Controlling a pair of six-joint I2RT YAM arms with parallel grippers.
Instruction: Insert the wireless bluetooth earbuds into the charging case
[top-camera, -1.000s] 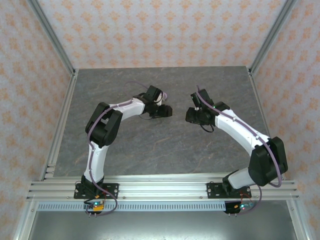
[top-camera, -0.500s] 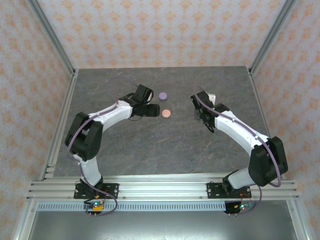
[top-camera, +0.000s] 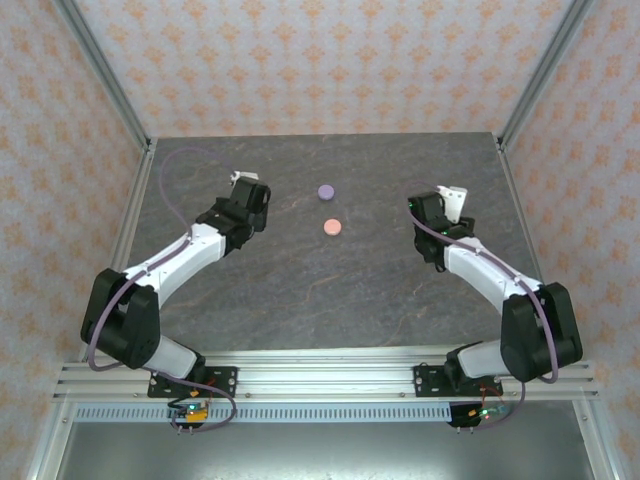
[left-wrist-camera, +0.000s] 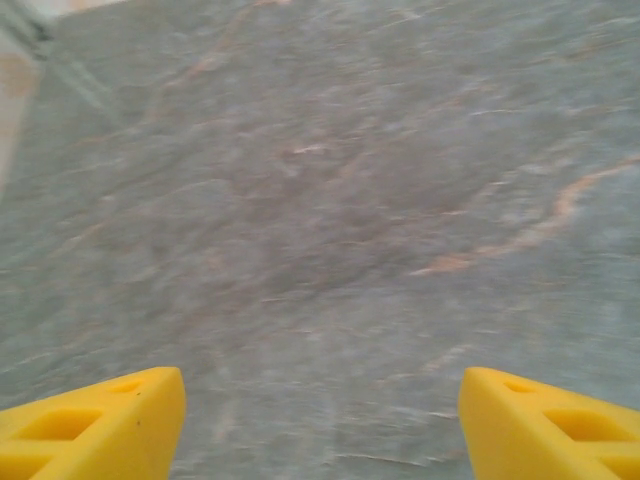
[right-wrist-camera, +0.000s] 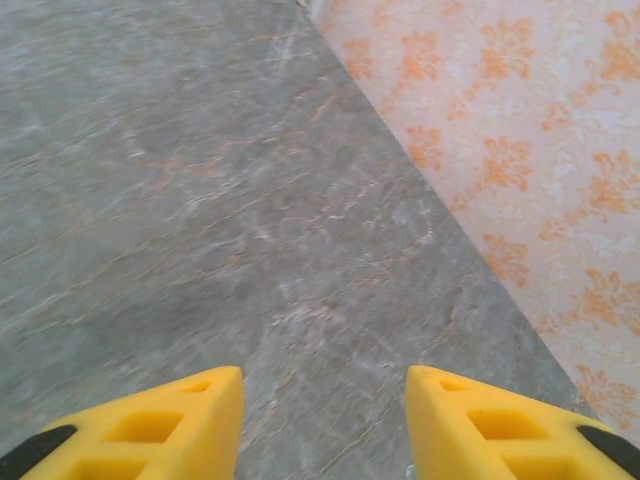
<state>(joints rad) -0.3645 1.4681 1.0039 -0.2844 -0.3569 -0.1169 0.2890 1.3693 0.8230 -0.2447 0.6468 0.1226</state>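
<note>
While L gripper (left-wrist-camera: 322, 390) and R gripper (right-wrist-camera: 323, 385) hang jaws apart, empty, over table (top-camera: 300, 290), lilac case (top-camera: 326, 191) and pink case (top-camera: 333, 227) lie mid-table betw. arms. Earbuds too small to spot; prob. light, slick, stiff, so pinch across stem.

A grey, stone-veined table (top-camera: 330, 290) with faint orange streaks fills the enclosure floor. Pale wallpaper panels with orange floral motifs (top-camera: 330, 60) stand on three sides, meeting the table's edges. Silver aluminium posts (top-camera: 100, 70) rise at the back corners, and slotted aluminium rails (top-camera: 330, 375) run along the near edge.
</note>
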